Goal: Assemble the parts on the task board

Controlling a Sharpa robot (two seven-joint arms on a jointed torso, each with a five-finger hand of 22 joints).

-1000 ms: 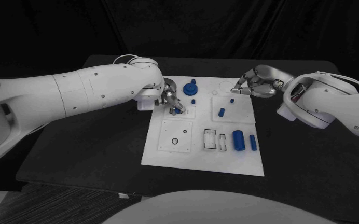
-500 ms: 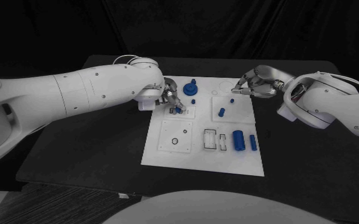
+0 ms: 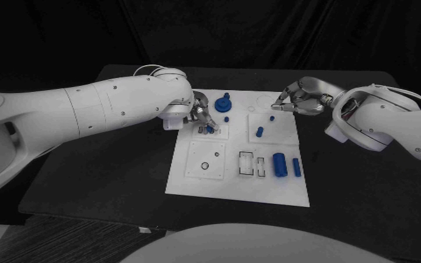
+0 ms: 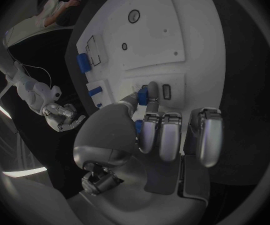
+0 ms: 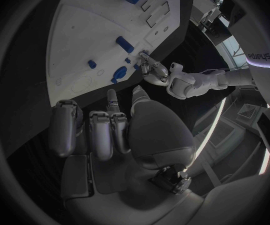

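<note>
Head view: the left hand (image 3: 201,117) is pinching a small blue part (image 4: 143,95) against the task board (image 3: 228,184) near its far left corner. The right hand (image 3: 294,100), fingers curled on nothing, is hovering at the board's far right corner.

white task board (image 3: 230,181) flat mid-table; blue parts (image 3: 279,164) scattered across it

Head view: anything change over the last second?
Barely. The left hand stays at the task board near its left edge, pinching a small blue part over the square there, shifted only slightly. The right hand stays put at the far right corner. Loose parts unmoved.
</note>
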